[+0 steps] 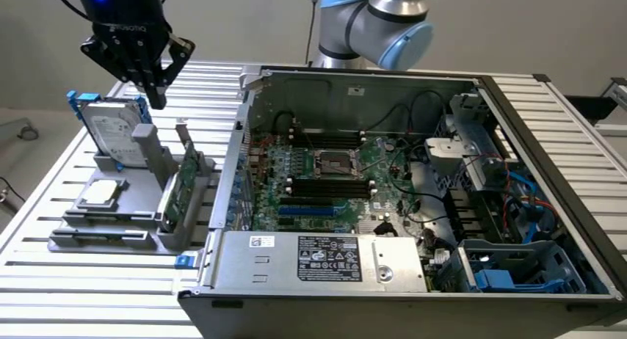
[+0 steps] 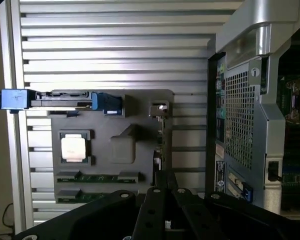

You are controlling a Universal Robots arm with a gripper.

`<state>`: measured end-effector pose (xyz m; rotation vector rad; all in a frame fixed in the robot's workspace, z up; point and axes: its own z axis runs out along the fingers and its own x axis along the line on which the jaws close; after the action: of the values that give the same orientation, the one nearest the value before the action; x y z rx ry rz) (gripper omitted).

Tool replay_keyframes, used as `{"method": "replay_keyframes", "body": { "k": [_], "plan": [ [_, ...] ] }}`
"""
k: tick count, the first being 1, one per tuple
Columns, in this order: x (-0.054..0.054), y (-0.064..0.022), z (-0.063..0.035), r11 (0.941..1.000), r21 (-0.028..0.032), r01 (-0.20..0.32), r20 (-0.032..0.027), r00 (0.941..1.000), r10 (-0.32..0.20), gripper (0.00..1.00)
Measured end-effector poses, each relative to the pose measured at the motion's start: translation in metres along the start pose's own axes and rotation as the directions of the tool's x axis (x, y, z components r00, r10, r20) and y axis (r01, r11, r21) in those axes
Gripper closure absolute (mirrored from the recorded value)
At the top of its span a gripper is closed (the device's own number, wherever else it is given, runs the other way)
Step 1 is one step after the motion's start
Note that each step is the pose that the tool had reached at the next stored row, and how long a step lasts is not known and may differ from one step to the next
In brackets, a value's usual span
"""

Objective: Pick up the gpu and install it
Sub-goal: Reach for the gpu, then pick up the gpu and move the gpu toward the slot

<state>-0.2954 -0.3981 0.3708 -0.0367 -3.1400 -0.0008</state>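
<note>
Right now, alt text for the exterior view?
Shut, empty hand hovers above a grey fixture holding an upright hard drive and the gpu, which stands on edge, untouched. An open computer case sits at the exterior view's right.

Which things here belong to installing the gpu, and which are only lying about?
For the job: gpu in its holder; shut, empty gripper; open case.
Lying about: hard drive; chip; memory sticks.

Silver hard drive with blue rails (image 1: 110, 130) stands upright in a grey plastic holder (image 1: 98, 235); small square silver chip (image 1: 102, 194) lies flat in that holder; slatted metal table (image 1: 88, 288) beneath.
</note>
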Motion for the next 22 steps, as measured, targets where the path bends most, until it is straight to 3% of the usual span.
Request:
{"method": "replay_keyframes", "body": {
  "k": [14,17,21,22],
  "plan": [
    [0.0001,0.0,0.0,1.0,-0.0001,0.003,0.0007,1.0,-0.003,0.89],
    [0.0001,0.0,0.0,1.0,0.0,0.003,0.0007,1.0,-0.003,0.76],
    [0.0014,0.0,0.0038,1.0,-0.0001,0.004,0.0008,1.0,-0.004,0.7],
    [0.0019,-0.0003,0.0055,1.0,0.0,0.004,0.0007,1.0,-0.004,0.64]
  ]
}}
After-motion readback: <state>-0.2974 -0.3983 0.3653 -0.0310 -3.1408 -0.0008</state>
